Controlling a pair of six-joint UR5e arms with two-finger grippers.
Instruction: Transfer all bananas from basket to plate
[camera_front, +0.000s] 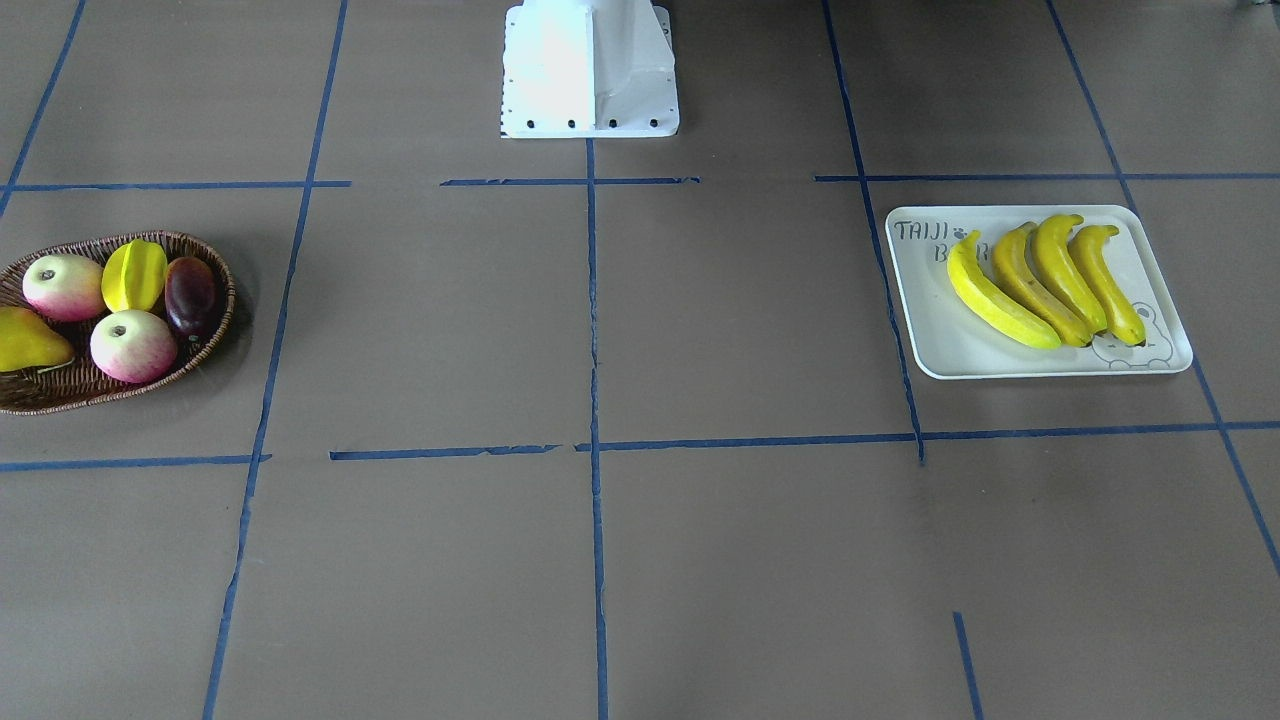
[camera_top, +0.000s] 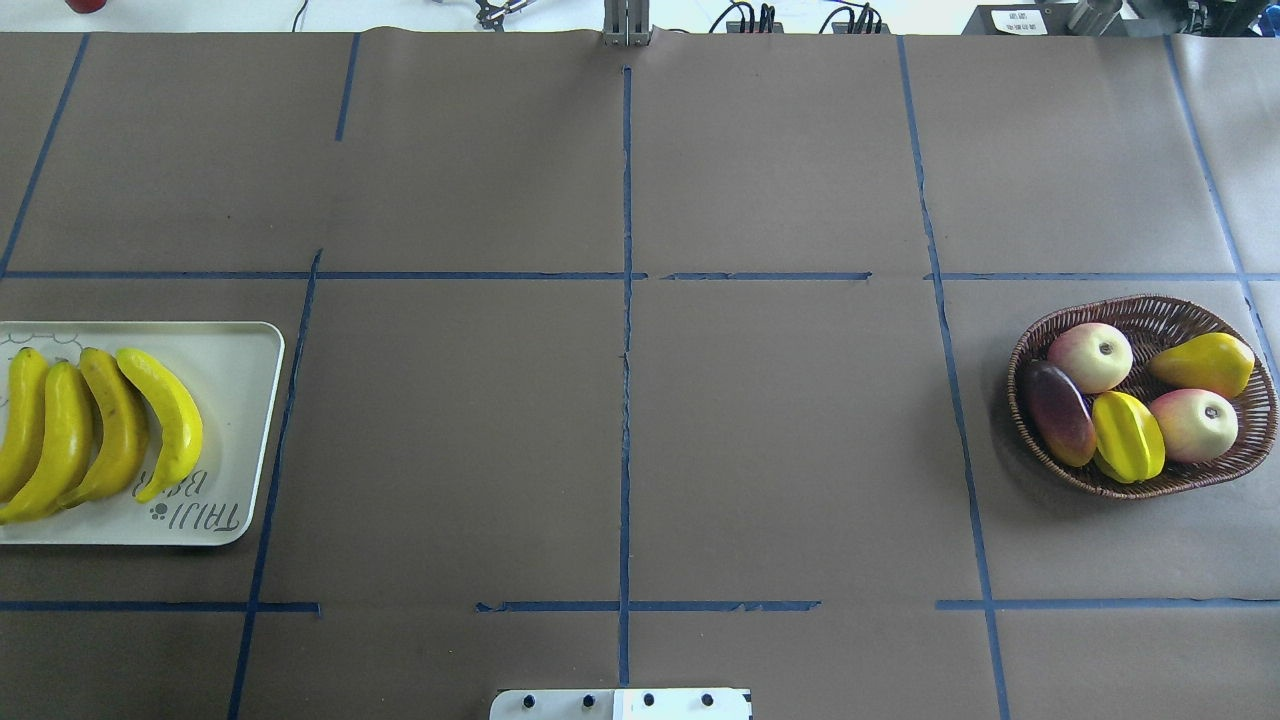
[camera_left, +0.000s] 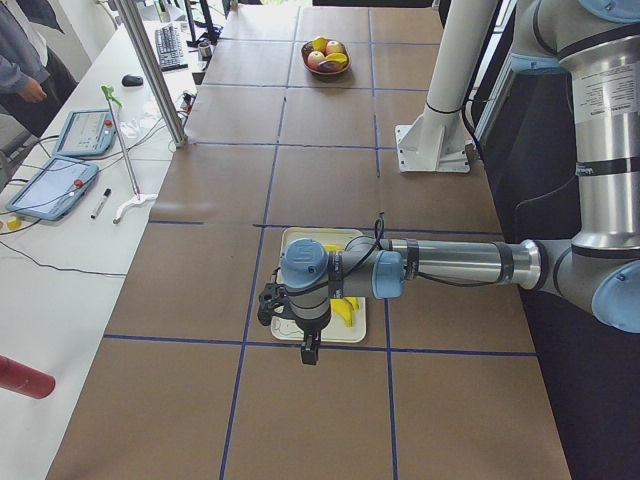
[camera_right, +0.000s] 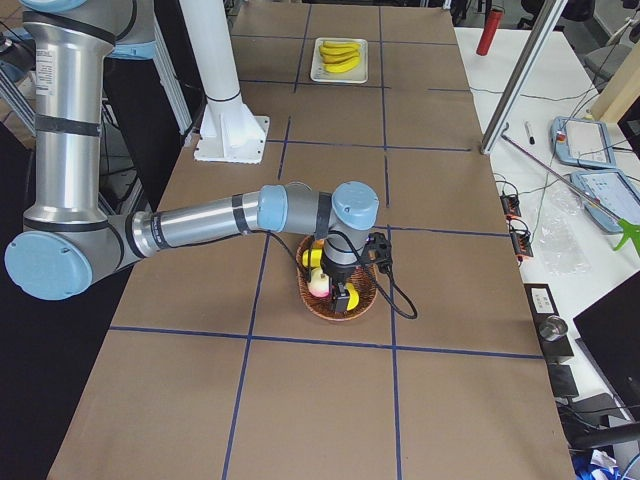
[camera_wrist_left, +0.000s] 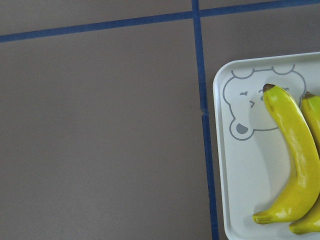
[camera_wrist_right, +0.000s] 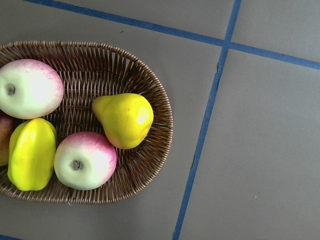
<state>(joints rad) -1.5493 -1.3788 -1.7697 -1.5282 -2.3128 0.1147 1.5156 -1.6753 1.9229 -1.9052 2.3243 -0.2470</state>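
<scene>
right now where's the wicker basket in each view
Front-facing: basket at the left edge, mid-height.
Overhead: basket on the right, mid-height.
Exterior left: basket top centre, far end.
Exterior right: basket at centre.
Left wrist: not in view.
Right wrist: basket fills the left half.
Landmark: the plate at the table's opposite end, absent only from right wrist.

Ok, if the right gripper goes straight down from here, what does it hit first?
Likely the bare table or the basket's rim at the pear's end; the right gripper points down by that end, but depth is unclear.
</scene>
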